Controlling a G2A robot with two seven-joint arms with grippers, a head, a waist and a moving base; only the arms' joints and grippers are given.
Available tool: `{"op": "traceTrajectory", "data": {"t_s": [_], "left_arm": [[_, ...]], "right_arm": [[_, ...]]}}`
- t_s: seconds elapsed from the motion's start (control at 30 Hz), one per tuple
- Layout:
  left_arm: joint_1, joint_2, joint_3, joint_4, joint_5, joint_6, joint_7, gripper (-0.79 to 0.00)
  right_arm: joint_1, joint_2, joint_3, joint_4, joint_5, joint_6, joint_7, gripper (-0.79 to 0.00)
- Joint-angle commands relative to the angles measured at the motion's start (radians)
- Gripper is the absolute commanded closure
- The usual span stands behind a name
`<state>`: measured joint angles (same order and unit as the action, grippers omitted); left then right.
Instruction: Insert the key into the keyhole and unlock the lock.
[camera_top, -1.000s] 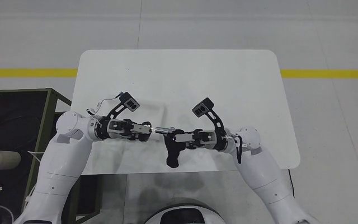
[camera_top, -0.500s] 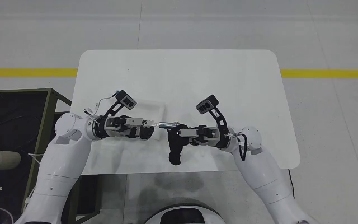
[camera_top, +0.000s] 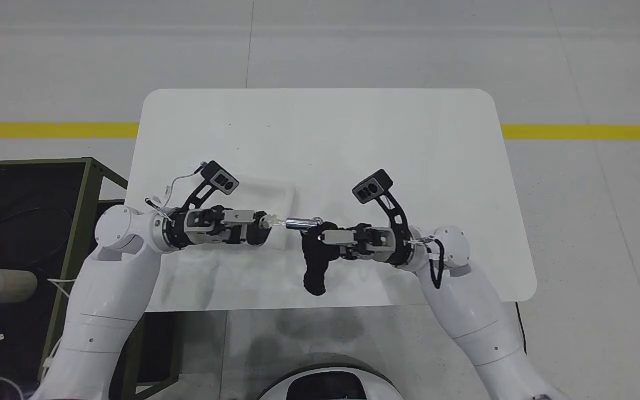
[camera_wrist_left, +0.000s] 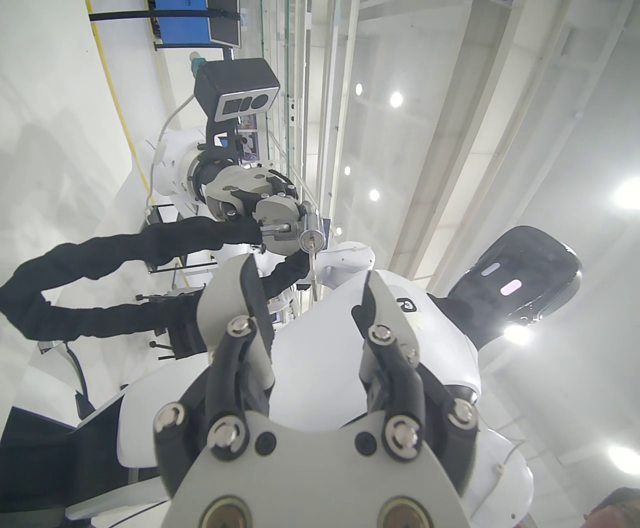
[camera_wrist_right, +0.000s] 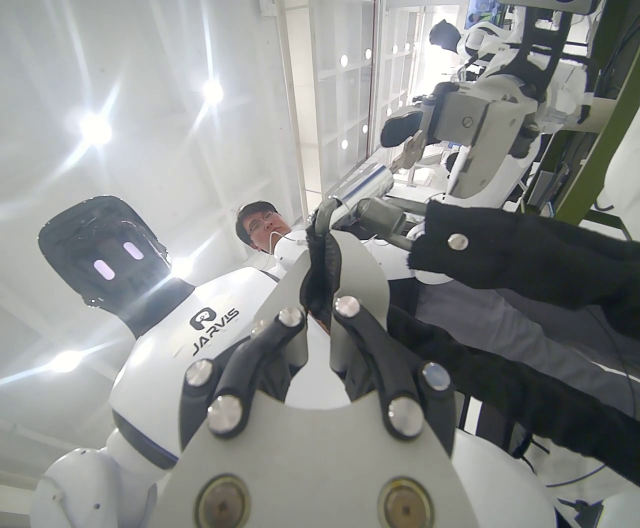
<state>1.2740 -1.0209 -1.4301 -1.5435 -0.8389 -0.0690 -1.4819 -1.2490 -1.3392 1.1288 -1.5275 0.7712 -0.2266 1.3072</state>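
Note:
A silver lock cylinder (camera_top: 312, 228) with a black fabric-covered cable (camera_top: 314, 272) is held above the white table (camera_top: 400, 140), near its front edge. My right gripper (camera_top: 324, 238) is shut on the lock, black fabric pinched between its fingers (camera_wrist_right: 345, 260). The key (camera_top: 296, 222) sticks out of the keyhole toward my left gripper (camera_top: 268, 223). In the left wrist view the key (camera_wrist_left: 313, 272) runs from the cylinder (camera_wrist_left: 310, 240) toward my left gripper (camera_wrist_left: 310, 297), which is open and has its fingers on either side of the key. The right wrist view shows the cylinder (camera_wrist_right: 370, 182) with the key (camera_wrist_right: 411, 149) in it.
A dark cart with a green frame (camera_top: 88, 185) stands just left of the table. A yellow floor line (camera_top: 570, 131) runs behind the table. The cable loop hangs just short of the table's front edge. The far half of the table is bare.
Both grippers shifted slightly away from the table's front edge with lock and key. The left gripper then drew back a little to the left, away from the key.

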Motion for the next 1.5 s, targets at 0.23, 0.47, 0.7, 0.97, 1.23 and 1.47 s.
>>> {"op": "traceTrajectory", "data": {"t_s": [0.23,0.47,0.7,0.97,1.23,1.47], "left_arm": [[-0.003,-0.004,0.008,-0.018,0.015,0.008,-0.008,0.0],[-0.013,-0.004,0.007,-0.026,0.062,0.005,-0.01,0.0],[-0.018,-0.001,0.007,-0.041,0.123,0.007,-0.022,0.0],[-0.007,-0.001,0.004,-0.067,0.163,-0.014,-0.012,0.0],[-0.004,-0.001,0.003,-0.064,0.148,-0.005,-0.018,0.0],[0.024,0.005,-0.029,-0.167,0.358,-0.158,0.079,0.0]], "right_arm": [[-0.005,0.003,0.001,-0.012,-0.049,0.008,0.004,0.0],[-0.003,0.005,0.012,-0.022,-0.09,0.001,-0.002,0.0],[-0.001,0.011,0.026,-0.035,-0.135,0.001,0.005,0.0],[-0.002,0.013,0.022,-0.043,-0.179,-0.007,-0.008,0.0],[-0.003,0.013,0.027,-0.038,-0.17,-0.01,-0.023,0.0],[-0.05,0.018,0.043,-0.092,-0.187,-0.005,-0.073,0.0]]}}
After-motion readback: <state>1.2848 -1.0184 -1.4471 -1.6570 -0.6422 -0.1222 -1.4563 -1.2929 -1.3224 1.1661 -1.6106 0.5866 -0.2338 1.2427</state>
